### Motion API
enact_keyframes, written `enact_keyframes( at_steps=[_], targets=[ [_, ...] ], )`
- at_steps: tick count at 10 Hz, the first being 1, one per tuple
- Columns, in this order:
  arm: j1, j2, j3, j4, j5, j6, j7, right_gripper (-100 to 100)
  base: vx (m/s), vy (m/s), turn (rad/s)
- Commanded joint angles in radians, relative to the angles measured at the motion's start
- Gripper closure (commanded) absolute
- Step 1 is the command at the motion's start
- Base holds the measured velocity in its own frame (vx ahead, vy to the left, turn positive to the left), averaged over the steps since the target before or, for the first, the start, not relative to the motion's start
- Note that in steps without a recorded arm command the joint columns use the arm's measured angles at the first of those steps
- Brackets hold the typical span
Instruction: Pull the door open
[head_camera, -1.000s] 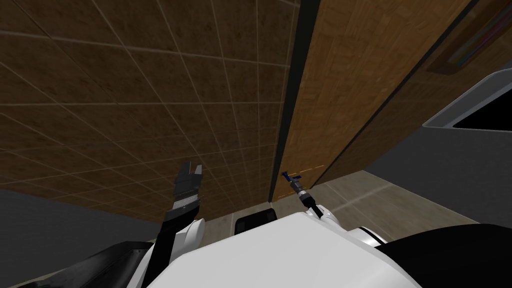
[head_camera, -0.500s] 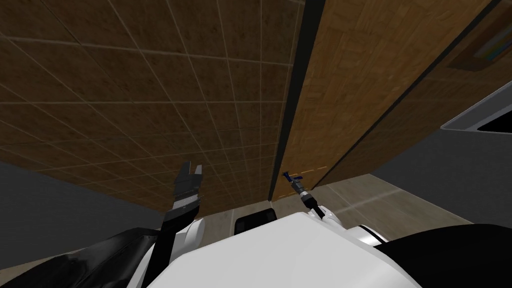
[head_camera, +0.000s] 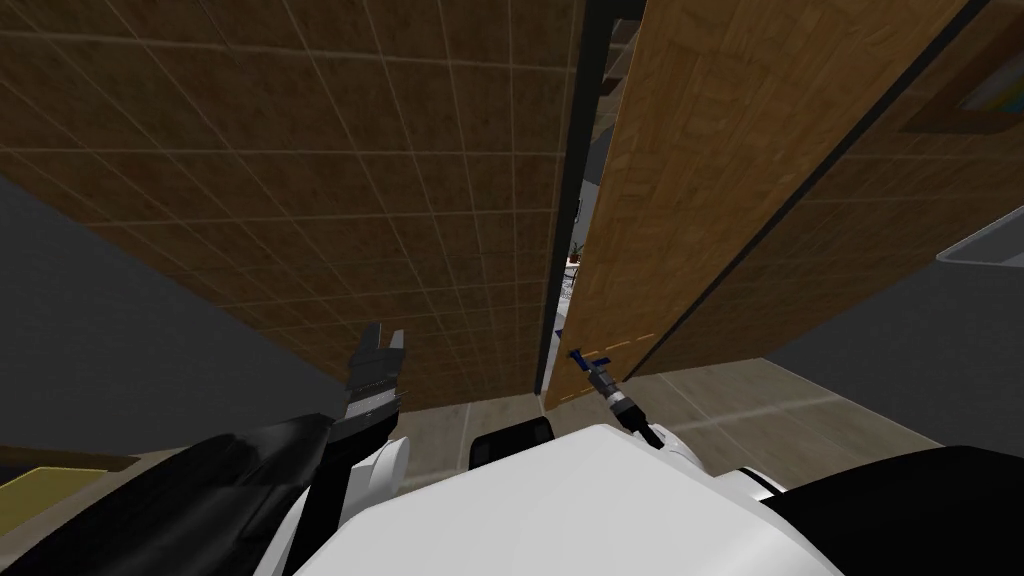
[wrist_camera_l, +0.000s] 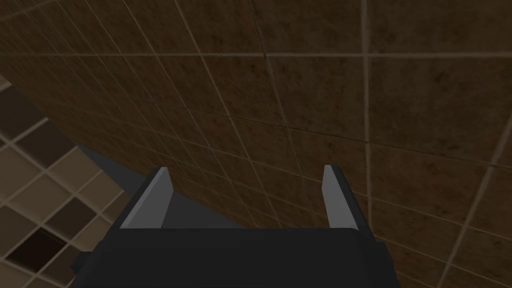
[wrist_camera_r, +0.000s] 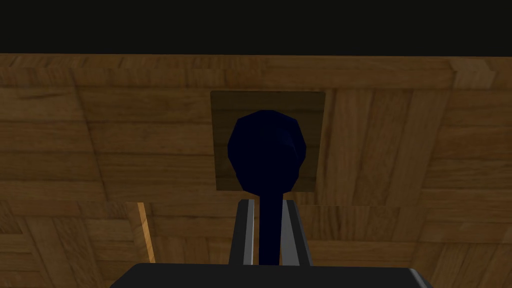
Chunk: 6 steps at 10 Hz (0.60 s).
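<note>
The wooden door (head_camera: 720, 170) stands ajar, with a narrow gap along its dark frame (head_camera: 565, 230) through which another room shows. Its dark blue handle (head_camera: 586, 357) sticks out near the door's free edge. My right gripper (head_camera: 592, 366) is shut on that handle. In the right wrist view the blue lever (wrist_camera_r: 268, 220) runs between the two fingers (wrist_camera_r: 244, 230), with its round hub (wrist_camera_r: 266, 150) on a square plate against the wood (wrist_camera_r: 390, 150). My left gripper (head_camera: 384, 340) is raised in front of the brown tiled wall (head_camera: 300, 200), open and holding nothing (wrist_camera_l: 245, 197).
The brown tiled wall continues left of the frame. A grey wall panel (head_camera: 120, 330) lies at the far left and another (head_camera: 900, 320) at the right. A framed picture (head_camera: 975, 95) hangs on the wall right of the door. Beige floor (head_camera: 740, 400) lies below the door.
The door has swung toward me with my right gripper on its handle; a gap now shows at the frame. The whole head view has shifted as I moved.
</note>
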Motion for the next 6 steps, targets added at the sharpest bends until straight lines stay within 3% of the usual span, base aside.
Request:
enact_keyframes(
  at_steps=[1, 3, 5, 6],
  targets=[
    [0.017, -0.013, 0.001, 0.008, 0.003, -0.032, -0.012, 100, -0.159, -0.076, 0.173],
    [0.032, -0.023, 0.002, 0.017, 0.006, -0.060, -0.020, 100, -0.175, -0.065, 0.159],
    [0.039, -0.027, 0.003, 0.021, 0.008, -0.074, -0.024, 100, -0.085, -0.016, 0.039],
    [0.039, -0.023, 0.006, 0.014, 0.009, -0.060, -0.023, 100, -0.039, -0.005, 0.014]
  ],
)
